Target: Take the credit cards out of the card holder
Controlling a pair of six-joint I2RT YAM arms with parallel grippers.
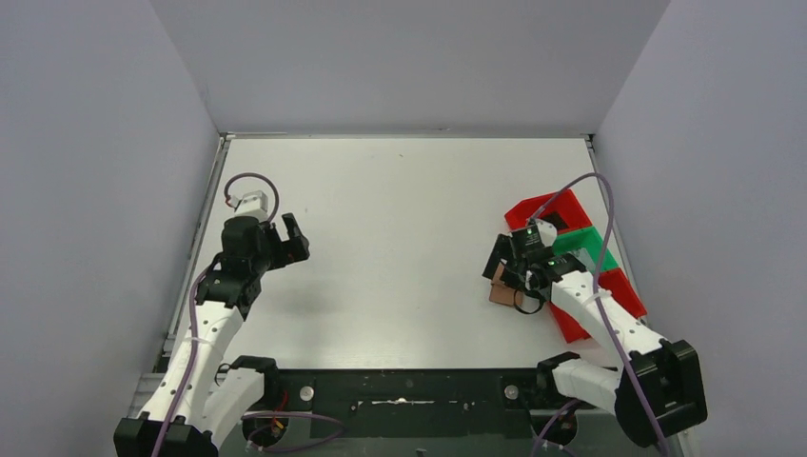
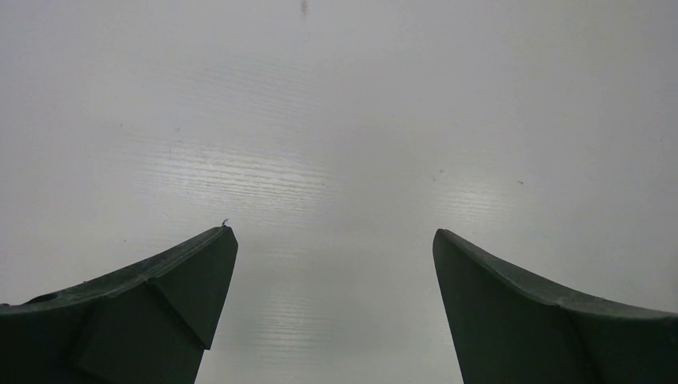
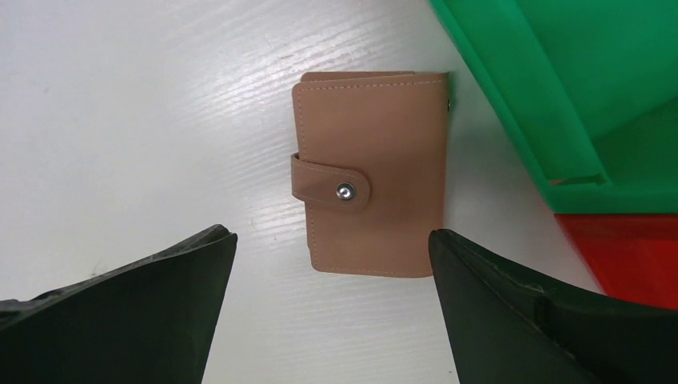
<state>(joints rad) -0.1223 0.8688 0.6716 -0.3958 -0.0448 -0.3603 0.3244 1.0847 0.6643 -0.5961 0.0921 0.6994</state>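
The card holder (image 3: 370, 173) is a tan-brown wallet lying closed on the white table, its strap tab snapped shut with a metal stud. It lies just left of the green bin. In the top view it shows partly (image 1: 499, 289) beneath my right gripper. My right gripper (image 3: 332, 240) is open and empty, hovering just short of the holder's near edge; it also shows in the top view (image 1: 509, 259). My left gripper (image 2: 334, 236) is open and empty over bare table at the left (image 1: 291, 238). No credit cards are visible; they are hidden.
A green bin (image 3: 576, 88) and a red bin (image 3: 632, 252) stand right beside the card holder. In the top view the red (image 1: 561, 211) and green (image 1: 590, 249) bins sit at the table's right edge. Grey walls enclose the table.
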